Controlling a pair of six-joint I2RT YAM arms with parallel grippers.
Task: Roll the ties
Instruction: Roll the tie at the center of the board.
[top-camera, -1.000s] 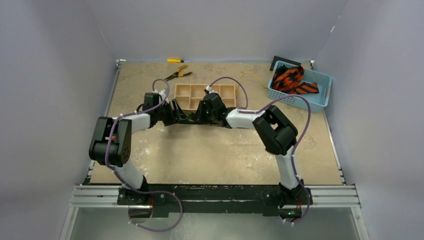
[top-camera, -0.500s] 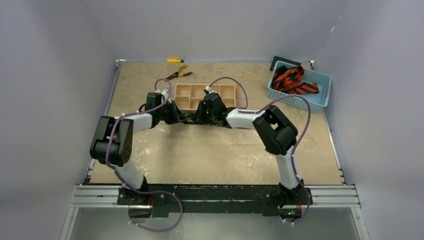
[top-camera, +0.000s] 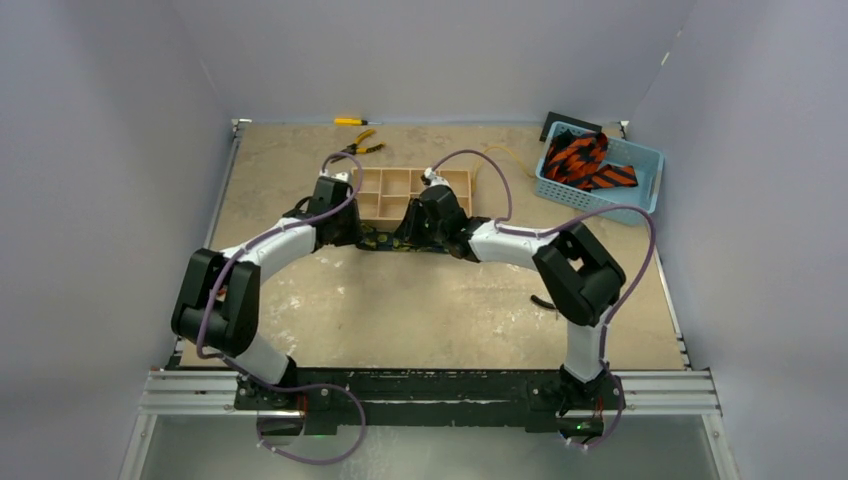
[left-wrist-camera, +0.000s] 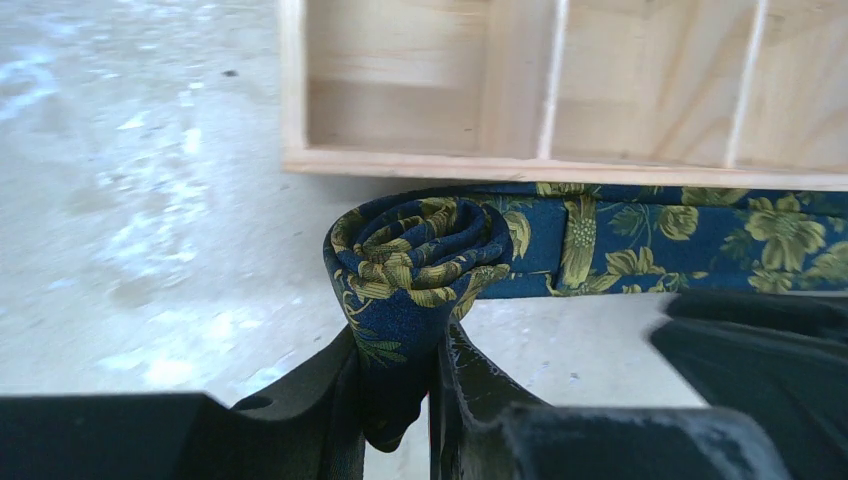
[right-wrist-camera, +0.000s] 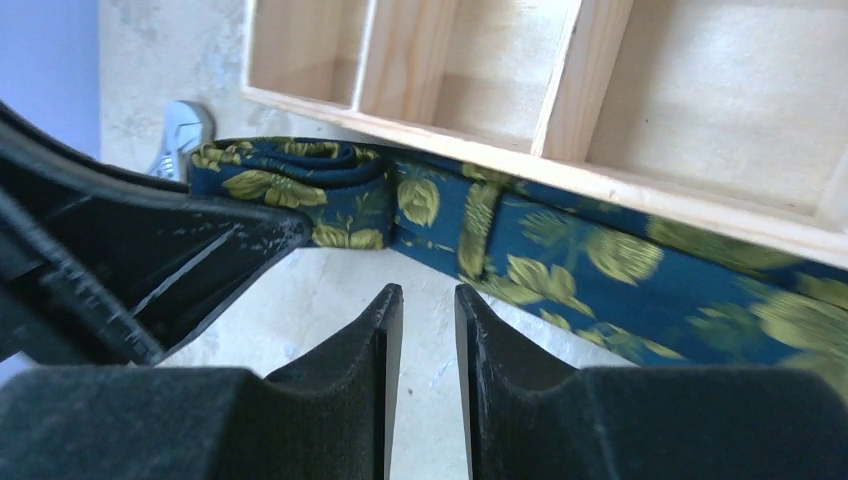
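Tie: dark navy fabric necktie with gold-yellow flower print (left-wrist-camera: 700, 235), lying flat on the pale mottled table (left-wrist-camera: 140, 200) along the near wall of the shallow wooden compartment tray (left-wrist-camera: 560, 168). One end is wound into a tight roll (left-wrist-camera: 420, 250) by the tray's near left corner.
Left gripper (left-wrist-camera: 400, 365): clamped on the roll, one black finger on each side, the coil standing on edge between them.
Right gripper (right-wrist-camera: 428, 300): fingers drawn close together with a slim gap and nothing in it. It hovers on the near side of the flat length, just beside the roll.
Other ties: orange-red fabric ties with black stripes (top-camera: 583, 160), heaped in the light blue plastic basket (top-camera: 600, 207) at far right, well apart from both arms.
Stage: mid-roll, by my reading. A long stretch lies unwound and runs out of both wrist views.
Risk, snag: the roll sits hard by the tray wall, and further turns could catch the wooden edge and skew the coil.
Risk, unwinding: the fingers pinch only the coil's lower part. If they ease off, the inner turns may spring loose.
Risk, crooked wind: nothing holds the free length, so it may drag or twist and wind on off-line.
Unclear: whether the fabric touches the tray wall or only lies beside it.
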